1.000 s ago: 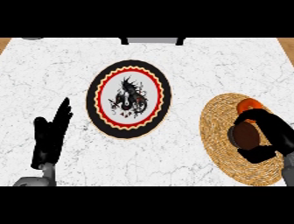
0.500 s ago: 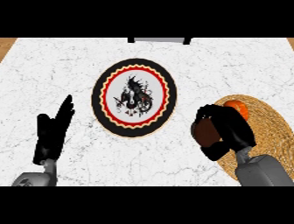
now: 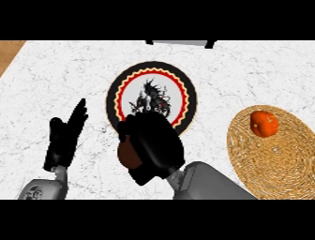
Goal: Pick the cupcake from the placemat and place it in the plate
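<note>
Cupcake (image 3: 125, 153) sat in right hand (image 3: 153, 147), only brown edge visible at hand's left side; fingers curled round it and hid most of it; hand was over near rim of plate (image 3: 182, 89), between plate and view's lower edge. We judged step as carry, placing not yet done; next move called for hand further over plate's middle, then lowering and uncurling fingers. Left hand (image 3: 64, 140) rested with straight fingers beside plate, holding nothing. Placemat (image 3: 285, 159) carried orange round thing (image 3: 264, 123); we could not tell what it was.
</note>
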### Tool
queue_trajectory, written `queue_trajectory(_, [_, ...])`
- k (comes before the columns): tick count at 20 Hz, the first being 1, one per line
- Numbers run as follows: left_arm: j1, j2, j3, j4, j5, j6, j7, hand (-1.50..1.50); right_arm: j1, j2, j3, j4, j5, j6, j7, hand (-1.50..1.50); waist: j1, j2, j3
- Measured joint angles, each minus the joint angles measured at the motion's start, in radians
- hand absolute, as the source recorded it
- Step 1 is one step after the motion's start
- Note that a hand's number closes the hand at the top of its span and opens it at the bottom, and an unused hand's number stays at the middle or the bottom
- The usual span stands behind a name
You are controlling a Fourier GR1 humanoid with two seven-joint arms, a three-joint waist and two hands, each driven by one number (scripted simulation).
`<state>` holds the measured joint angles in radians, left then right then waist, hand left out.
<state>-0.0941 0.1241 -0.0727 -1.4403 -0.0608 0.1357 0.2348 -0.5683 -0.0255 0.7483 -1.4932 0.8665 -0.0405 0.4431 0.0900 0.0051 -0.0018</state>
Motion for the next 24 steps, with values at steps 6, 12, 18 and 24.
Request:
queue_trajectory(6, [-0.007,0.010,0.025,0.016,0.004,0.002,-0.006,0.00,-0.210,0.019,0.086,0.030,-0.017,-0.193,0.257,1.50,-0.029,-0.003,0.000])
queue_trajectory(12, [0.017,0.012,0.036,0.006,0.003,0.005,-0.014,0.00,-0.388,0.024,0.077,0.206,-0.115,-0.318,0.361,1.50,-0.045,-0.002,0.001])
queue_trajectory(18, [0.032,0.001,0.030,-0.011,-0.008,0.011,-0.014,0.00,-0.484,0.025,0.068,0.412,-0.225,-0.409,0.310,1.50,-0.052,0.000,0.001])
queue_trajectory(24, [0.028,-0.007,0.032,-0.004,-0.010,0.009,-0.020,0.00,-0.545,0.025,0.059,0.615,-0.328,-0.434,0.205,1.50,-0.051,0.003,0.001])
